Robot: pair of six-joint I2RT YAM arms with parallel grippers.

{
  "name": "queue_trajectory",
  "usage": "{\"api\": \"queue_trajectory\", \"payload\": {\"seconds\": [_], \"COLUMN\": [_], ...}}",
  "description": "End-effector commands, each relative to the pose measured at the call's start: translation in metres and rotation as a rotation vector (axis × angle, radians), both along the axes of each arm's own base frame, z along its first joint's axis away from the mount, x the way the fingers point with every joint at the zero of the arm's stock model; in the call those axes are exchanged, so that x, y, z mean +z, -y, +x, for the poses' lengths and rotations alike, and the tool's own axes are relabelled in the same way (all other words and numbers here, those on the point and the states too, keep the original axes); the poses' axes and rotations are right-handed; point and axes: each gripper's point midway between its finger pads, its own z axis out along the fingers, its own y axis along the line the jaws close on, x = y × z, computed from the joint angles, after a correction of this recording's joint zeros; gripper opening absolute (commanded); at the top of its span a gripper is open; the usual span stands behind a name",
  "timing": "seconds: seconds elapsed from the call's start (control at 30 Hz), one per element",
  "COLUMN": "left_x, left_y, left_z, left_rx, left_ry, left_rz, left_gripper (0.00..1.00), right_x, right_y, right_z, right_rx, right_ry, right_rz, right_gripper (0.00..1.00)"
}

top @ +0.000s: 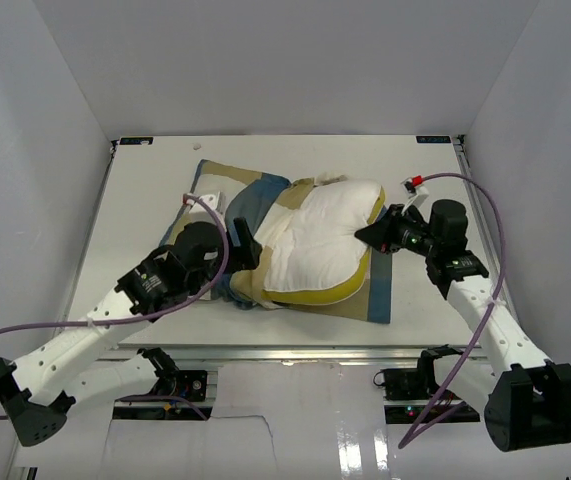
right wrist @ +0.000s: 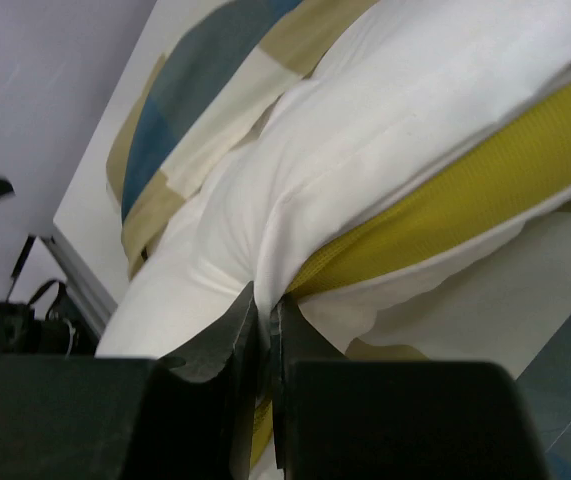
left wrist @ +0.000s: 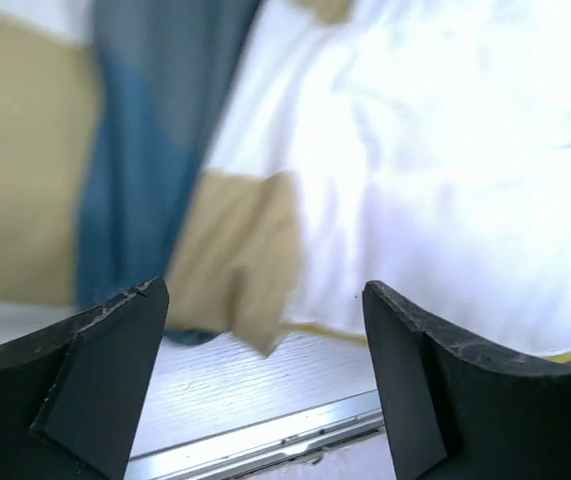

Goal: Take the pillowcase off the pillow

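Observation:
The white pillow [top: 320, 240] with a yellow edge lies mid-table, mostly out of the checked blue, tan and cream pillowcase [top: 250, 200], which is bunched at its left and spread beneath it. My right gripper [top: 370, 235] is shut on a fold of the pillow's white fabric [right wrist: 265, 270] at its right edge, beside the yellow band [right wrist: 445, 200]. My left gripper [top: 245, 245] is open and empty, hovering at the pillow's left side over the pillowcase's tan corner [left wrist: 235, 270]. Its fingers [left wrist: 105, 360] frame the table's front edge.
White walls enclose the table on three sides. The table's metal front rail [left wrist: 265, 440] runs just below the pillowcase. A small red-and-white cable connector sits on my right wrist. A purple cable [top: 485, 220] loops over the right arm.

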Motion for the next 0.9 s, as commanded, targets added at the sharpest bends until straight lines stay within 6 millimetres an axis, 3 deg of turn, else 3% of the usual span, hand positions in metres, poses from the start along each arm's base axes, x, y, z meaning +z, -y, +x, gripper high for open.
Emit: {"api": "queue_trajectory", "payload": {"seconds": [0.0,0.1,0.2,0.3,0.33,0.4,0.43,0.53,0.67,0.77,0.87], "left_x": [0.059,0.059,0.052,0.034,0.019,0.004,-0.015,-0.029,-0.068,-0.090,-0.108], "left_y": [0.041,0.063,0.070,0.069,0.073,0.079,0.085,0.100,0.095,0.080,0.063], "left_z": [0.024,0.057,0.085,0.124,0.136,0.148,0.153,0.162,0.191,0.206,0.219], "left_rx": [-0.158,-0.173,-0.151,-0.119,-0.135,-0.203,-0.237,-0.322,-0.268,-0.206,-0.132], "left_ry": [0.126,0.107,0.074,0.014,-0.023,-0.059,-0.091,-0.103,-0.161,-0.211,-0.258], "left_rz": [0.008,0.133,0.226,0.268,0.278,0.288,0.315,0.346,0.442,0.508,0.560], "left_gripper": [0.90,0.92,0.92,0.92,0.91,0.90,0.90,0.90,0.89,0.86,0.42], "right_x": [0.002,-0.016,-0.026,-0.026,-0.022,-0.018,-0.014,-0.009,-0.010,-0.009,-0.008], "right_y": [-0.035,-0.043,-0.041,-0.042,-0.042,-0.042,-0.042,-0.046,-0.047,-0.047,-0.044], "right_z": [-0.016,-0.025,-0.030,-0.037,-0.040,-0.043,-0.044,-0.048,-0.049,-0.049,-0.047], "right_rx": [0.188,0.240,0.233,0.249,0.251,0.255,0.257,0.276,0.282,0.279,0.255], "right_ry": [0.116,0.092,0.094,0.106,0.126,0.141,0.155,0.171,0.174,0.183,0.195], "right_rz": [-0.037,-0.050,-0.061,-0.061,-0.057,-0.054,-0.051,-0.040,-0.040,-0.043,-0.050], "right_gripper": [0.08,0.08,0.08,0.08,0.08,0.08,0.08,0.08,0.08,0.08,0.08]}}
